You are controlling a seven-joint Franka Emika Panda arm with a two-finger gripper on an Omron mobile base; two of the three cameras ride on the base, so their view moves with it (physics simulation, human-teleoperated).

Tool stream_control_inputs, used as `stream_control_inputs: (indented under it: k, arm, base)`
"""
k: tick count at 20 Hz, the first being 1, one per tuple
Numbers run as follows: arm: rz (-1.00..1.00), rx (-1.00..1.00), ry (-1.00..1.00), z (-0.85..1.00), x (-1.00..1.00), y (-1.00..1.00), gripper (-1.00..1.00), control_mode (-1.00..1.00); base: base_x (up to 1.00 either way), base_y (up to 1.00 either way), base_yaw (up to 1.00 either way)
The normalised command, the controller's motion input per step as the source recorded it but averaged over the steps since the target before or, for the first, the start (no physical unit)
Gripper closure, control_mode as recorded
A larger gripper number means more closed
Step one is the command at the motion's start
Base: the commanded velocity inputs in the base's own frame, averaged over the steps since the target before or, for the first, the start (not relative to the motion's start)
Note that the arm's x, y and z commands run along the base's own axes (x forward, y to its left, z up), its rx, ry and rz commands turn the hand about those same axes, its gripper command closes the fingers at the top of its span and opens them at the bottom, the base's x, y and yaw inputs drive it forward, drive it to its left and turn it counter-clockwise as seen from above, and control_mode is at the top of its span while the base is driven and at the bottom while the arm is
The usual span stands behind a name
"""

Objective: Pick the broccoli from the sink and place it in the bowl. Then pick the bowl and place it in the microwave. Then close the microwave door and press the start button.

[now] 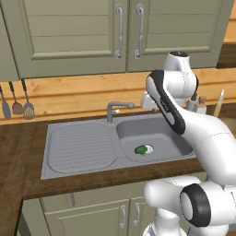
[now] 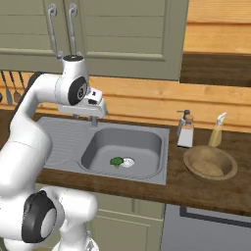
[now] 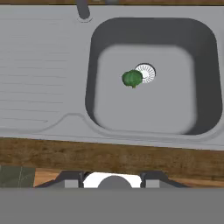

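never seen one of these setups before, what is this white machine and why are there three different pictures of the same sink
The white machine is a robot arm on a driving base, ending in a two-finger claw. Two pictures come from cameras on the base, behind the arm to its left and right. The third comes from a camera on the hand, looking straight down.

It is parked at a grey sink. A small green broccoli lies in the basin, touching the round drain. A brown wooden bowl stands on the counter to the right of the sink, near two bottles.

The claw hangs above the sink and holds nothing.

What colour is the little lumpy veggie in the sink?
The small lumpy broccoli floret is bright green, clearest in the hand view.
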Motion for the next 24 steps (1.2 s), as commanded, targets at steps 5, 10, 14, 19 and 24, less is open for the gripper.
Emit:
stream_control_inputs:
  k: [5, 10, 14, 19, 24]
  arm:
    - [-0.02, 0.02, 0.01, -0.04, -0.03, -0.16, -1.0, -1.0]
    - [-0.05, 0.13, 0.23, -0.59, 0.23, -0.47, -1.0, -1.0]
    - [0.25, 0.15, 0.02, -0.97, 0.39, -0.45, -1.0, -1.0]
    - [0.36, 0.02, -0.07, -0.95, 0.29, -0.21, -1.0, -1.0]
    - [0.38, 0.0, -0.2, -0.55, 0.12, 0.0, -1.0, -1.0]
  base:
    - [0.0, 0.0, 0.0]
    - [0.0, 0.0, 0.0]
    - [0.0, 0.0, 0.0]
    - [0.0, 0.0, 0.0]
    - [0.0, 0.0, 0.0]
